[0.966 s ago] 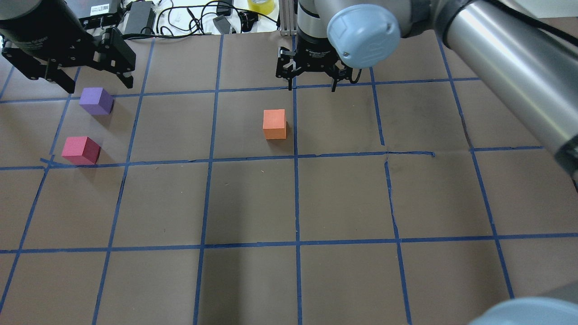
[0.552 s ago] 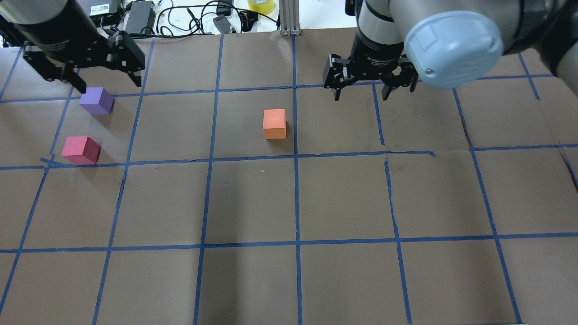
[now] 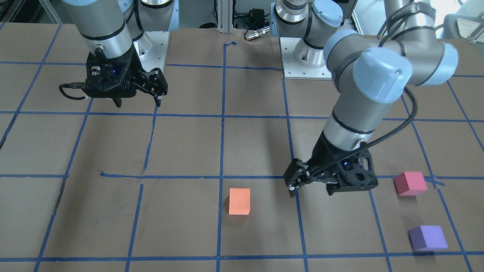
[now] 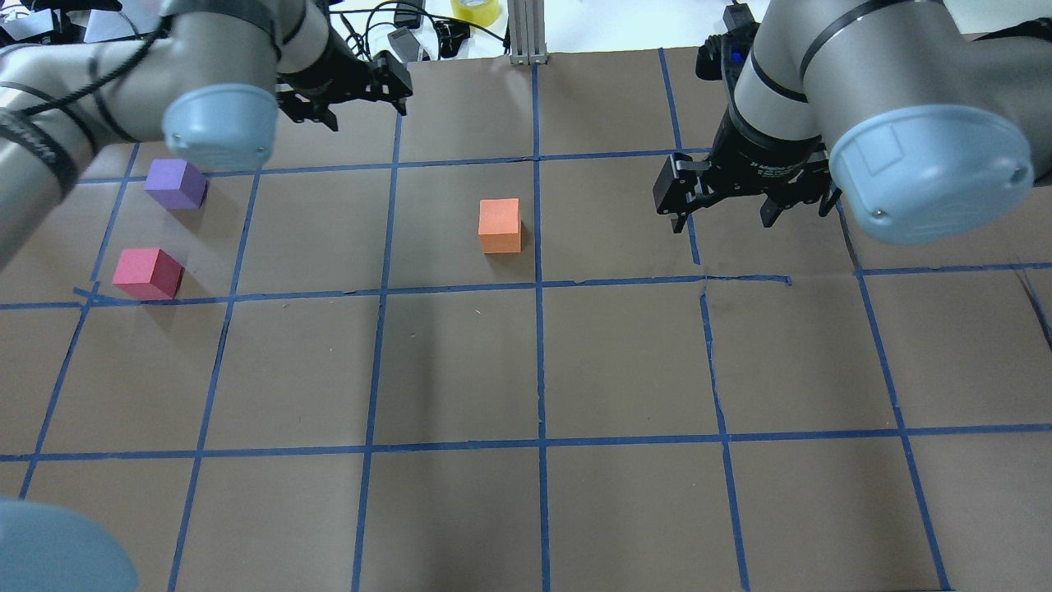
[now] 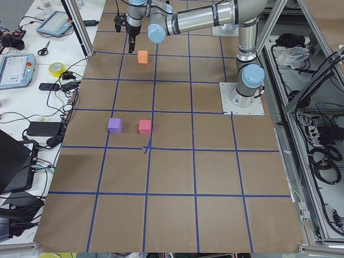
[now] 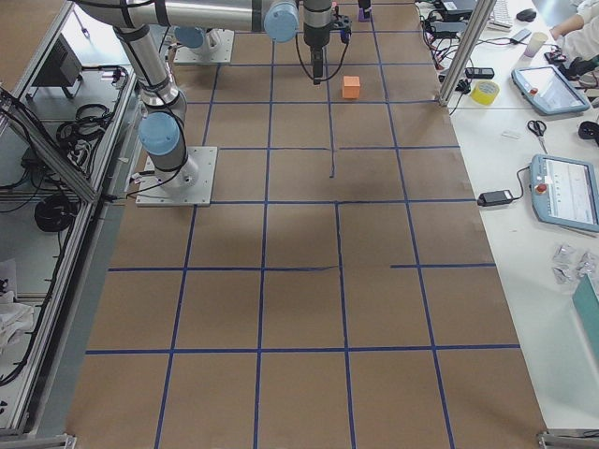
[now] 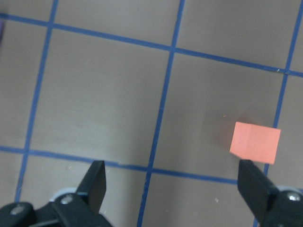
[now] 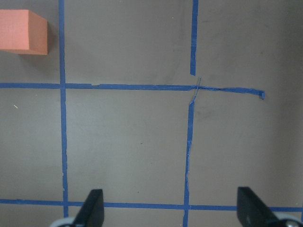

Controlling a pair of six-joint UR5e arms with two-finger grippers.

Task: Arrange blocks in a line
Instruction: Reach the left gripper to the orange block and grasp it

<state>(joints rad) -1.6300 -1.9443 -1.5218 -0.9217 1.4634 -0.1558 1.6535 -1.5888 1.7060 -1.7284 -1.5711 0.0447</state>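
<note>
The orange block (image 4: 500,225) sits near the middle of the table's far half and also shows in the left wrist view (image 7: 254,142) and the right wrist view (image 8: 23,30). The purple block (image 4: 175,182) and the pinkish-red block (image 4: 148,273) sit at the far left, apart from each other. My left gripper (image 4: 370,115) is open and empty, above the table between the purple and orange blocks (image 3: 311,193). My right gripper (image 4: 723,226) is open and empty, to the right of the orange block (image 3: 138,104).
The table is brown paper with a blue tape grid (image 4: 538,362). Cables and power adapters (image 4: 255,29), a yellow tape roll (image 4: 477,8) and an aluminium post (image 4: 526,33) lie beyond the far edge. A loose strip of tape (image 4: 744,279) lies below my right gripper.
My left gripper has moved right, away from above the purple block toward the middle. My right gripper has moved right and toward the robot. The blocks have not moved.
</note>
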